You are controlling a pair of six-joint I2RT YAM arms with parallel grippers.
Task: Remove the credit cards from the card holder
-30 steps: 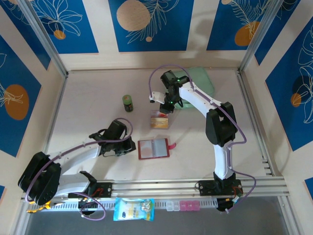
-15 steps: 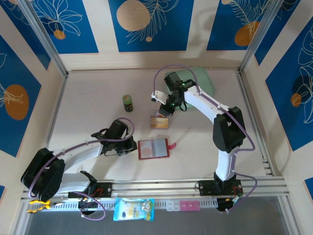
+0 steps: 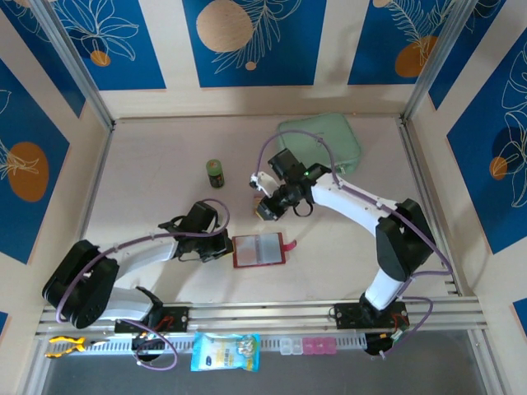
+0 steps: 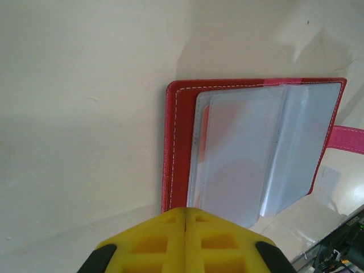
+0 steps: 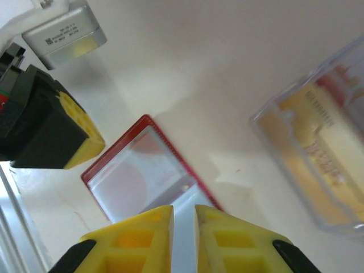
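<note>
The red card holder [image 3: 258, 249] lies open and flat, clear sleeves [image 4: 250, 153] up, with its pink snap tab [image 4: 347, 139] on the right. My left gripper [image 3: 224, 245] is shut and empty. Its yellow tips [image 4: 185, 211] meet over the holder's left edge. The credit cards [image 5: 318, 153] lie in a tan and yellow stack in a clear plastic box on the table behind the holder. In the top view my right gripper [image 3: 265, 209] hangs above them and covers most of the stack. In its own wrist view the right gripper [image 5: 183, 209] has a narrow gap with nothing in it, and the holder [image 5: 142, 170] lies beyond.
A mint-green pouch [image 3: 323, 140] lies at the back right. A small dark green bottle [image 3: 215, 172] stands left of the cards. A blue packet [image 3: 225, 351] rests on the front rail. Bare table stretches on the left and right.
My right gripper has swung away from the green pouch, toward the near left, and now hangs over the cards. The left gripper has slid right to the holder's edge and closed fully.
</note>
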